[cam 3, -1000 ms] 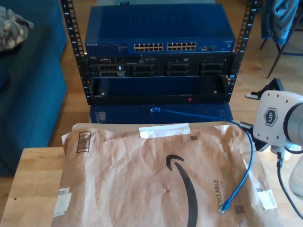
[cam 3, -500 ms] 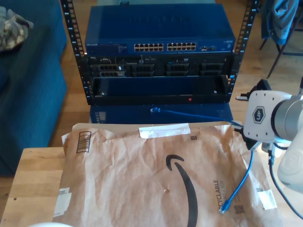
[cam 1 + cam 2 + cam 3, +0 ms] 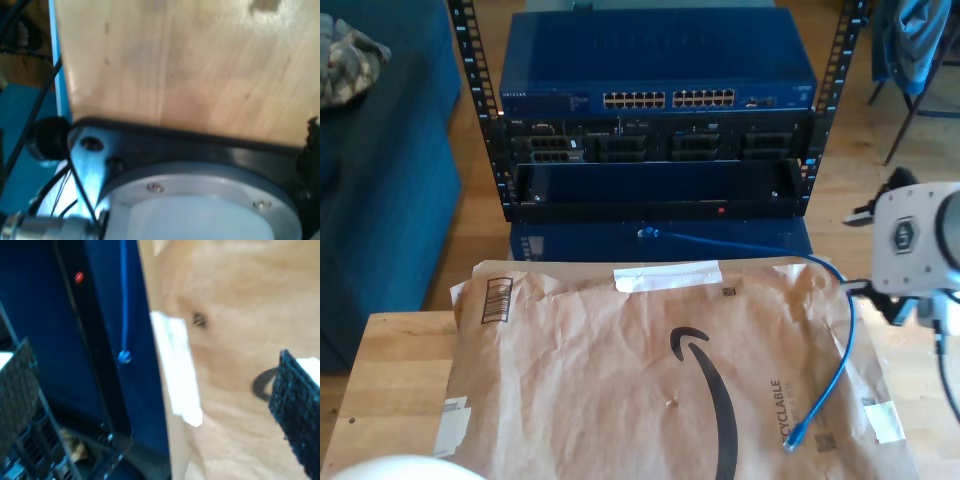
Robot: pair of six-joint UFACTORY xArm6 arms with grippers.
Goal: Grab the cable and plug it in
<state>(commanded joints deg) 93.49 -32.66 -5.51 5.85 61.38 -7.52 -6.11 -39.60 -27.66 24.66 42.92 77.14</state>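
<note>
The thin blue cable (image 3: 846, 340) lies loose on a brown paper mailer (image 3: 600, 390). One clear plug (image 3: 794, 441) rests on the paper near the exterior view's lower right. Its other plug (image 3: 647, 233) lies in front of the rack. The second wrist view has that far plug (image 3: 124, 357) and a stretch of cable (image 3: 123, 295) above it. My second gripper (image 3: 157, 400) is open above the mailer's edge, its black pads (image 3: 296, 407) wide apart and holding nothing. A dark shape (image 3: 311, 150) at the first wrist view's edge may be a finger.
A blue network switch (image 3: 660, 70) with a row of ports (image 3: 668, 99) tops the black rack (image 3: 660, 175). An arm's white joint (image 3: 912, 240) hangs at the exterior view's right. A wooden table (image 3: 390, 380) carries the mailer. White tape (image 3: 177, 370) sits on the mailer's edge.
The arm at the exterior view's right swung left, then back right. A white rounded shape has crept in at that view's bottom left. The cable has not moved.
</note>
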